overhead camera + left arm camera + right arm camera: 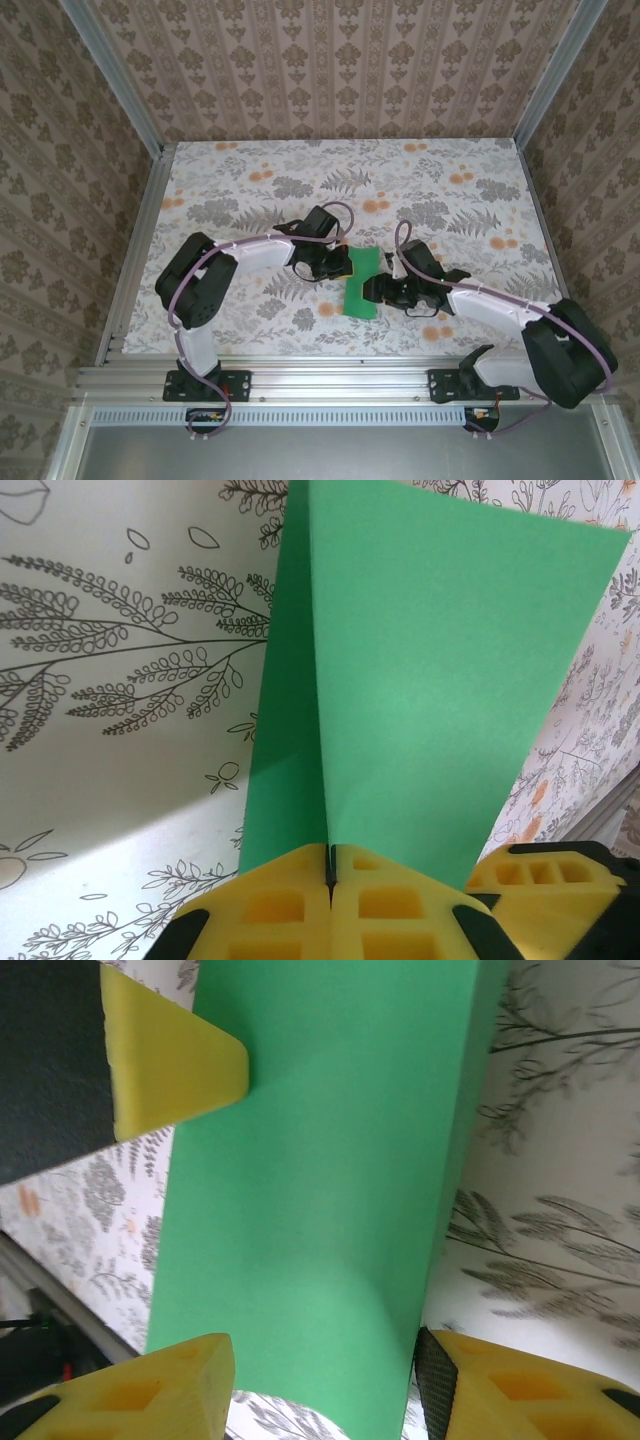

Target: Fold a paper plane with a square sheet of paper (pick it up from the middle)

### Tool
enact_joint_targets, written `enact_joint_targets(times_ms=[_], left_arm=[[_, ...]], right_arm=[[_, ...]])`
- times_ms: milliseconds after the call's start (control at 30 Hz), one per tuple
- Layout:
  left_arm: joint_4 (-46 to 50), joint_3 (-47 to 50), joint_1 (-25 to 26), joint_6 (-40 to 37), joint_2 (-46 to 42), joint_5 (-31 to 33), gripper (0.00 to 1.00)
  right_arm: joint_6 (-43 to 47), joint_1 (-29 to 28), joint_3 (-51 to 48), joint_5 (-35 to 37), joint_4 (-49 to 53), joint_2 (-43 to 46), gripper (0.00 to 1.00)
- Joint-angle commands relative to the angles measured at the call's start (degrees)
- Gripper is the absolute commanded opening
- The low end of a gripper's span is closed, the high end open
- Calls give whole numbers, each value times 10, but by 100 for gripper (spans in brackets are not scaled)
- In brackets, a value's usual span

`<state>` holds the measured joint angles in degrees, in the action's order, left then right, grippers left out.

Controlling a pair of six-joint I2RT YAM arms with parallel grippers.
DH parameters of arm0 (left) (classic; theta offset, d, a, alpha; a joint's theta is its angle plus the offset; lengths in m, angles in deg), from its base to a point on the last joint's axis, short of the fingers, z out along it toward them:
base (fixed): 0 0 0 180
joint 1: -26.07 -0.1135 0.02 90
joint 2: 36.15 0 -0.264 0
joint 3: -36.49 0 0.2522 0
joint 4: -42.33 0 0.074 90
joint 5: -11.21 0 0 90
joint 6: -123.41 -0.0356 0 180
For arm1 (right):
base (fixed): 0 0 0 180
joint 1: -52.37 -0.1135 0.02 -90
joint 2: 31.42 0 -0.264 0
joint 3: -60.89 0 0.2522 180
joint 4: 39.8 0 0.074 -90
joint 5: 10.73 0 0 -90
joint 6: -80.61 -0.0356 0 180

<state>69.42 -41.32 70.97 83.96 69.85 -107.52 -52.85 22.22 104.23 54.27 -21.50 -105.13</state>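
The square sheet of paper (360, 283), folded to a strip, sits mid-table between the arms, its long axis running near to far. The left gripper (330, 858), fingers pressed together, pinches its crease from the left. The right gripper (322, 1365), spread wide, straddles the right side.

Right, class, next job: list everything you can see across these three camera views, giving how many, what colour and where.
square sheet of paper: one, bright green, creased, mid-table between the two arms.
tabletop: one, white with grey and orange floral print, beneath the paper.
walls: three, brown patterned, at the table's far and side edges.
frame rail: one, silver metal, along the near edge.
left arm: one, white and black, reaching in from the near left.
right arm: one, white and black, reaching in from the near right.
left fingers: two, yellow, shut on the paper's crease.
right fingers: two, yellow, open, one either side of the paper.
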Motion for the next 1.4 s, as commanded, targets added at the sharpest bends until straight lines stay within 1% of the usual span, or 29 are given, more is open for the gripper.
enact_joint_targets(times_ms=[0, 33, 133, 200, 300, 367, 467, 567, 700, 767, 867, 967, 1033, 1067, 1167, 1367], left_arm=[[6, -13, 0, -14, -15, -8, 0], [9, -15, 0, -16, -16, -7, 0], [17, -17, 0, -18, -20, -1, 0], [27, -16, -1, -21, -23, 6, 0], [38, -11, -1, -21, -31, 22, 0], [41, -5, -2, -18, -39, 32, 0], [42, 3, -3, -10, -46, 44, 0], [38, -2, -5, -7, -37, 38, 0], [33, -22, -3, -4, -19, 19, 0], [30, -31, -2, -4, -11, 11, 0], [28, -43, 2, -4, 1, -1, 0], [29, -49, 4, -3, 8, -4, 0], [30, -49, 4, -3, 9, -4, 0], [31, -49, 4, -3, 9, -3, 0], [34, -49, 5, -4, 9, -3, 0], [36, -51, 7, -5, 12, -4, 0]], right_arm=[[-45, 3, -16, -50, -84, -24, 53], [-52, 3, -20, -50, -94, -26, 53], [-56, 3, -21, -34, -80, -13, 53], [-64, 4, -24, -32, -94, -13, 53], [-38, 3, 3, -22, -55, -37, 53], [-19, 5, 20, 2, -11, -38, 53], [18, 6, 41, 61, 64, -7, 55], [59, 6, 45, 112, 122, 49, 55], [125, -10, 41, 140, 167, 132, 56], [143, -36, 40, 158, 182, 159, 57], [155, -103, 41, 203, 183, 175, 60], [169, -199, 66, 291, 182, 142, 61], [170, -246, 92, 362, 194, 107, 62], [174, -265, 104, 387, 197, 87, 62], [181, -302, 129, 449, 202, 40, 63], [197, -328, 168, 470, 196, -28, 65]])
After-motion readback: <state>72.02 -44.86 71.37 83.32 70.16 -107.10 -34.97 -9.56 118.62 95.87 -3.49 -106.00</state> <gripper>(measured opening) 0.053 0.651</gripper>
